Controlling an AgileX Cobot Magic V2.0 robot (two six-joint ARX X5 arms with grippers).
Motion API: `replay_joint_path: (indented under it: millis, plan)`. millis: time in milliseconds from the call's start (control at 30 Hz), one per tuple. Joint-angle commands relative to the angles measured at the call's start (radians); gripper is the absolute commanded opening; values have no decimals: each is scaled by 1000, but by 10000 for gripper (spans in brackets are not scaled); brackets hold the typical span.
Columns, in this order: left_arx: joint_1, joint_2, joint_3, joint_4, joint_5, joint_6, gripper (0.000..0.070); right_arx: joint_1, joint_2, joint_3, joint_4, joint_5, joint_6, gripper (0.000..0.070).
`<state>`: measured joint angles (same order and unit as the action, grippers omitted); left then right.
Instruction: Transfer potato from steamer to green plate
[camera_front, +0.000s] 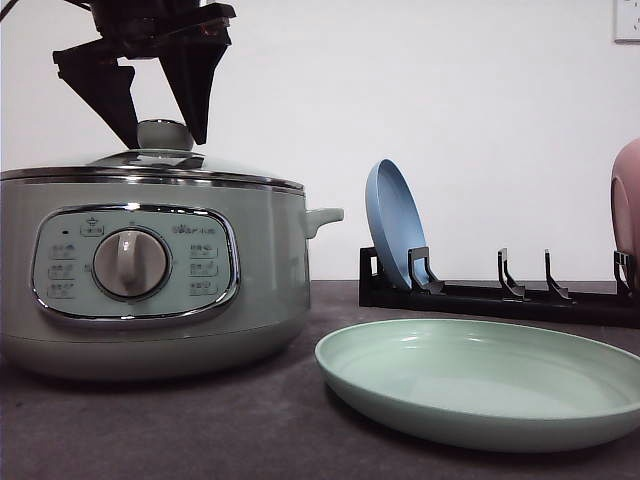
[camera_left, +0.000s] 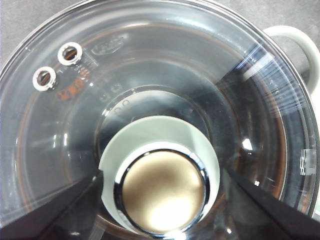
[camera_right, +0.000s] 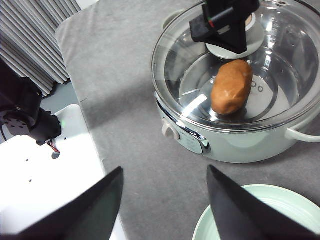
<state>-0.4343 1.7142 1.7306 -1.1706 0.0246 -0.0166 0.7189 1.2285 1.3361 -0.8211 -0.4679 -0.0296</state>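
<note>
The green plate (camera_front: 480, 385) lies nearest in the front view, flat on the grey desk (camera_front: 200, 430), its raised rim close to the base of the steamer (camera_front: 150, 270) but apart from it — a narrow strip of bare desk runs between them. The steamer stands to the left, its glass lid (camera_right: 235, 75) on and seated inside the chrome rim. Under the glass the potato (camera_right: 231, 87) lies in the pot, near the middle. The left end effector (camera_front: 160, 125) hangs over the lid with its fingers spread wide, one on either side of the knob (camera_left: 162, 185) without gripping it. The right end effector (camera_right: 165, 205) is held above the desk beside the plate's edge, fingers wide apart and holding nothing. Farther back, a black rack (camera_front: 500, 295) holds a blue plate (camera_front: 395, 225) upright.
</note>
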Motion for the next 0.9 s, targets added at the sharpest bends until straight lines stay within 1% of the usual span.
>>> replay_joint_path:
  millis: [0, 67, 133, 167, 333, 400, 667, 867]
  plan:
    - [-6, 16, 29, 5, -3, 4, 366, 8, 13, 14, 5, 1, -8, 329]
    - [-6, 16, 29, 7, -3, 4, 335, 8, 13, 14, 5, 1, -8, 329]
    - [-5, 16, 29, 7, -3, 1, 325, 8, 13, 14, 5, 1, -8, 329]
    - [-5, 16, 29, 6, -3, 1, 305, 8, 13, 14, 5, 1, -8, 329]
    - [-5, 16, 29, -9, -3, 2, 80, 7, 13, 14, 6, 2, -8, 329]
    - [-5, 16, 29, -11, -3, 5, 6, 6, 13, 14, 6, 2, -8, 329]
    - [-3, 9, 29, -6, -4, 14, 2, 4, 13, 14, 7, 2, -8, 329]
    - [-2, -34, 29, 22, -7, 13, 2, 4, 13, 14, 8, 2, -8, 329]
